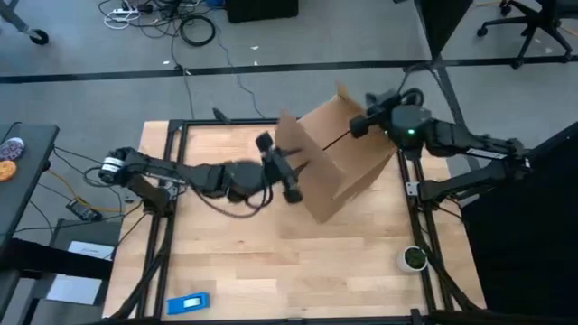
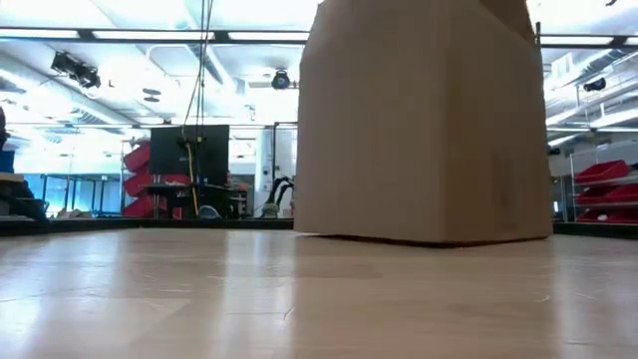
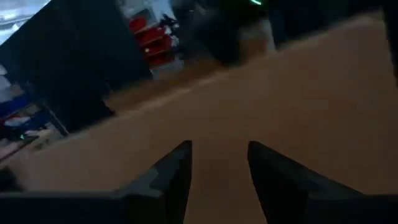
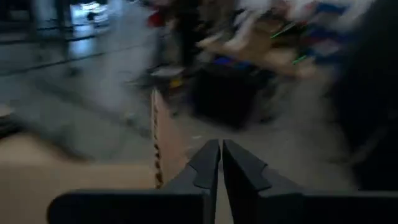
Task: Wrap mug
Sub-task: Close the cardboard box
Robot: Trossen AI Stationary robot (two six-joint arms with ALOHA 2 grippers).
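My table (image 1: 271,262) is a pale wooden top in a dark metal frame. A big cardboard box (image 1: 339,158) stands on it toward the far right side, flaps open. Near the right edge sits a small dark green round thing with a white rim (image 1: 414,258). A flat blue item (image 1: 189,303) lies at the near left edge

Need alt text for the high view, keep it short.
Overhead view of a wooden table with a cardboard box standing on its far right part. The left gripper reaches against the box's left side, and the right gripper is at its top far edge. A blue object lies at the near left edge; no mug is visible.
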